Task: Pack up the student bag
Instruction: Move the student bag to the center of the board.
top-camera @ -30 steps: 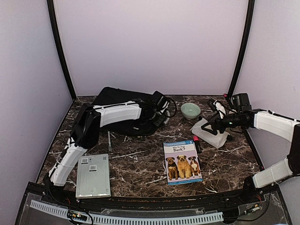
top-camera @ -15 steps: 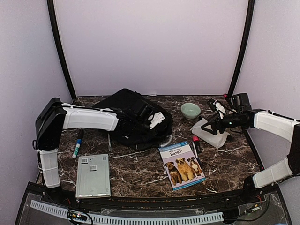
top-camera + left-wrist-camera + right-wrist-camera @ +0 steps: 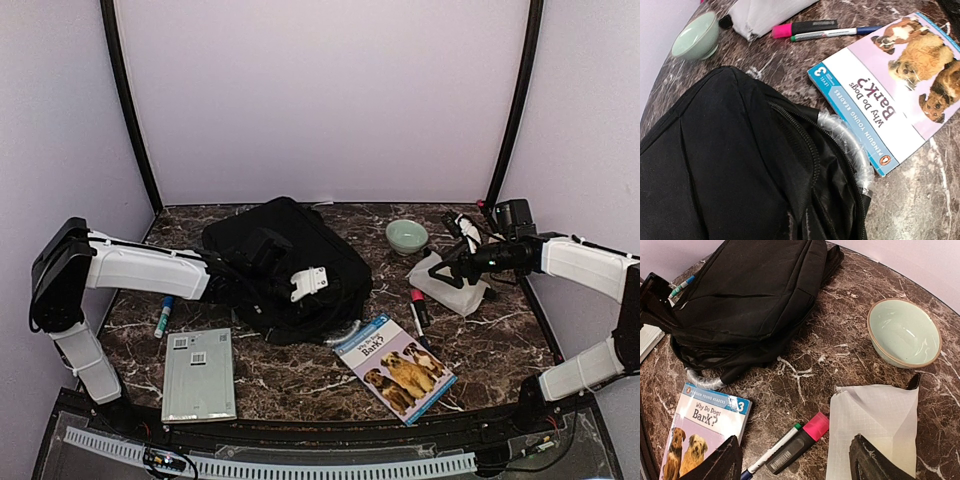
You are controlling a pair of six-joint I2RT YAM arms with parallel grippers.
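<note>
One soft black student bag (image 3: 300, 235), left jaws shut on its cloth, one round shiny bowl (image 3: 407, 236) near it, right jaws wide, empty.

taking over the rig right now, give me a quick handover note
Left gripper: shut, apparently pinching the student bag mid-table.
Right gripper: open, above the white pouch, holding nothing.
Done: nothing visibly packed.
Left: book, pink marker, pen, grey notebook, teal marker and pouch all lie outside the bag.
</note>
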